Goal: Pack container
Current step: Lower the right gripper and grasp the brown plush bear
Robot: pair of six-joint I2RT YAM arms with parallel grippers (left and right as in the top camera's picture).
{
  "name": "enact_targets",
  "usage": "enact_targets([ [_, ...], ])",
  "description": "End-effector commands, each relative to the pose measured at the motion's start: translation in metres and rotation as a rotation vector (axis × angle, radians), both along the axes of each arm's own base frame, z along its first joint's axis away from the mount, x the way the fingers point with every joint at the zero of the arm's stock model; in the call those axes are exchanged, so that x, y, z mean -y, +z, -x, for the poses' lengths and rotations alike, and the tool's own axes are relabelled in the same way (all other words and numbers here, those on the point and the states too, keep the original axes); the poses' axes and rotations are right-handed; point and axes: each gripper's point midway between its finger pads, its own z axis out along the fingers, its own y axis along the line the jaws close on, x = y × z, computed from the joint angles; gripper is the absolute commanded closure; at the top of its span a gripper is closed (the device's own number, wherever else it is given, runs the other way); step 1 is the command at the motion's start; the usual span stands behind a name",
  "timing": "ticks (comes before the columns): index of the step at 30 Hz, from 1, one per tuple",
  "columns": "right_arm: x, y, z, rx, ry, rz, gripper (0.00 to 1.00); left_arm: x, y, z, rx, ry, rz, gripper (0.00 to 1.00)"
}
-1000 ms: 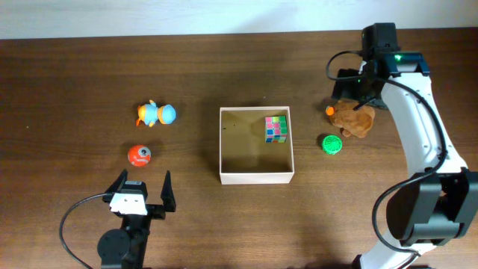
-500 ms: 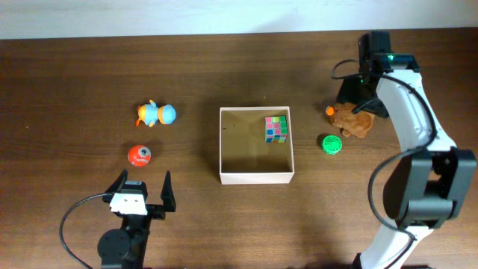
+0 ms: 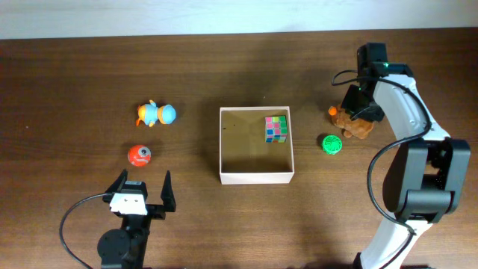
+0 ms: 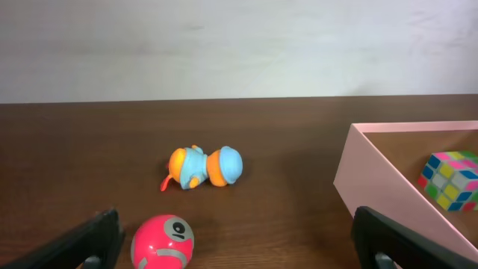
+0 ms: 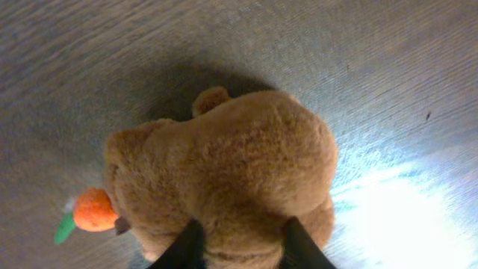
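Note:
The container [image 3: 256, 177] is a square white-walled box with a tan floor at mid-table, seen from the side in the left wrist view [image 4: 388, 179]. A multicoloured cube [image 3: 277, 128] lies in its far right corner [image 4: 450, 179]. My right gripper [image 3: 357, 104] is shut on a brown plush toy [image 3: 357, 125] to the right of the box, and both fingers press into its fur [image 5: 237, 243]. The plush [image 5: 224, 172] holds a small orange carrot [image 5: 93, 209]. My left gripper [image 3: 142, 187] stands open near the front edge, nothing between its fingers [image 4: 239, 246].
A green ball [image 3: 331, 143] lies just right of the box, below the plush. A blue and orange toy [image 3: 156, 113] and a red ball [image 3: 139, 155] lie left of the box. The red ball [image 4: 163, 240] sits close ahead of my left gripper.
My right gripper has come down onto the brown plush toy and closed on it. The left arm and the other toys have not moved.

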Motion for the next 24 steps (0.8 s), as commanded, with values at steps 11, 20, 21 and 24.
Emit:
enact_targets([
  [11,0.001,-0.009,0.009,-0.040,0.017,0.002,0.96,-0.001,-0.001,0.000,0.004,0.003,-0.016,0.01],
  [20,-0.004,0.020,0.006,0.028,0.061,-0.015,0.96,-0.001,-0.001,0.000,0.004,0.003,-0.016,0.01],
  [21,-0.005,0.026,0.005,0.040,0.072,-0.015,0.96,-0.001,-0.001,0.000,0.004,0.003,-0.016,0.01],
  [24,-0.007,0.045,0.004,0.087,0.079,-0.019,0.96,-0.001,-0.001,0.000,0.004,0.003,-0.016,0.01],
])
